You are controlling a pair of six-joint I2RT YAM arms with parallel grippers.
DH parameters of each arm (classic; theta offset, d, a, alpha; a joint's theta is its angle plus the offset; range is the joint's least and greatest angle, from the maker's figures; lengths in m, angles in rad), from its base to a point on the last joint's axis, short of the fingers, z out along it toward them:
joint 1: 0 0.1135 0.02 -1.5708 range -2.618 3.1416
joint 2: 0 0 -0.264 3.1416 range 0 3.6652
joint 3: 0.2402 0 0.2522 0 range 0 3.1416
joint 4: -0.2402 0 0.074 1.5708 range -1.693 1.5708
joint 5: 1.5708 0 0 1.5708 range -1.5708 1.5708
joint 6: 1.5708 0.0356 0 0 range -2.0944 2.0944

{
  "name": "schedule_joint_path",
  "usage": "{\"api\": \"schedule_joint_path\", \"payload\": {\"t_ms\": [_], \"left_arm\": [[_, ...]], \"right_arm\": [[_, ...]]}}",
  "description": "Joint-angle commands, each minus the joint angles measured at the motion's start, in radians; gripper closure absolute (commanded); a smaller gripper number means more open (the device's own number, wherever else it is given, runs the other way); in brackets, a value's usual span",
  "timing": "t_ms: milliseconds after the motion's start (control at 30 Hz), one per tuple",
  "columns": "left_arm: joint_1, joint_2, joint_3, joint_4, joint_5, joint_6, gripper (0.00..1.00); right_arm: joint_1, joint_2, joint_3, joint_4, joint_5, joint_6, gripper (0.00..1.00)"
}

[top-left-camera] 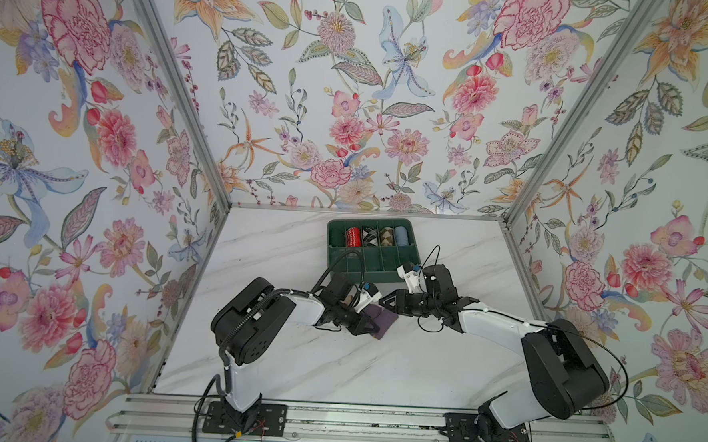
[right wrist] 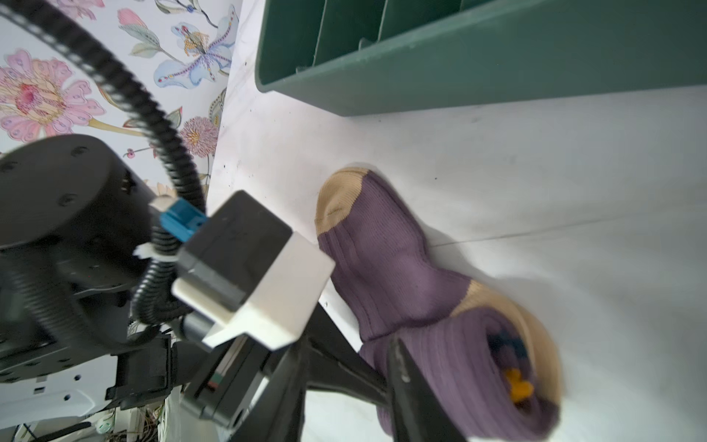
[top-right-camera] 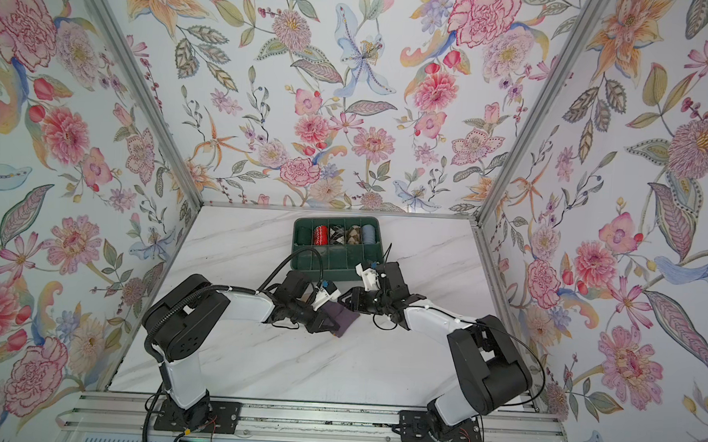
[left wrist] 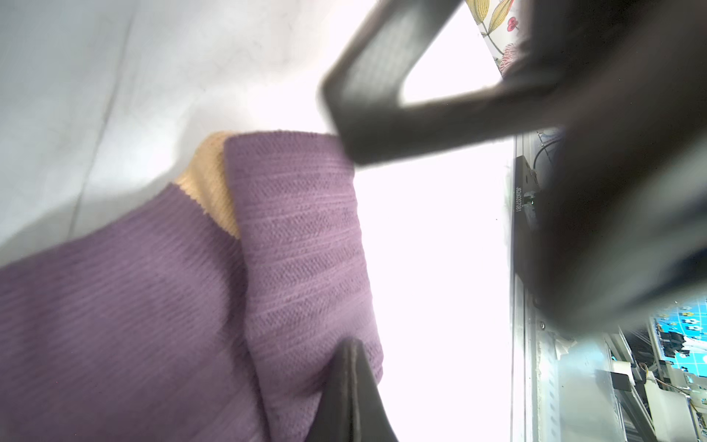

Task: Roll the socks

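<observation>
Left fingers (left wrist: 344, 390): we see them closed tight, and they seem to pinch the edge of the rolled part.
Socks (top-left-camera: 385, 317): on the worktop (top-left-camera: 295, 352) between the two arms, near the green tray (top-left-camera: 379, 267). They are part rolled, with one tan toe lying flat outside the roll.
Right fingers (right wrist: 415, 405): parted a little and holding nothing, one tip just beside the roll.
Risk: we judge the springy roll could unwind under a single pinch, or drag sideways if the left arm pulls.
</observation>
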Motion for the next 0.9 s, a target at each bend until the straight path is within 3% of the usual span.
{"api": "schedule_joint_path", "payload": {"t_ms": [0, 367, 867], "left_arm": [[0.027, 0.073, -0.023, -0.106, -0.145, -0.006, 1.0], [0.031, 0.086, -0.015, -0.096, -0.138, -0.021, 1.0], [0.031, 0.09, -0.026, -0.078, -0.134, -0.029, 1.0]], "right_arm": [[-0.003, -0.068, -0.051, -0.101, 0.045, -0.008, 0.63], [0.091, -0.23, -0.312, 0.032, 0.159, 0.201, 0.6], [0.125, -0.187, -0.372, 0.262, 0.328, 0.35, 0.56]]}}
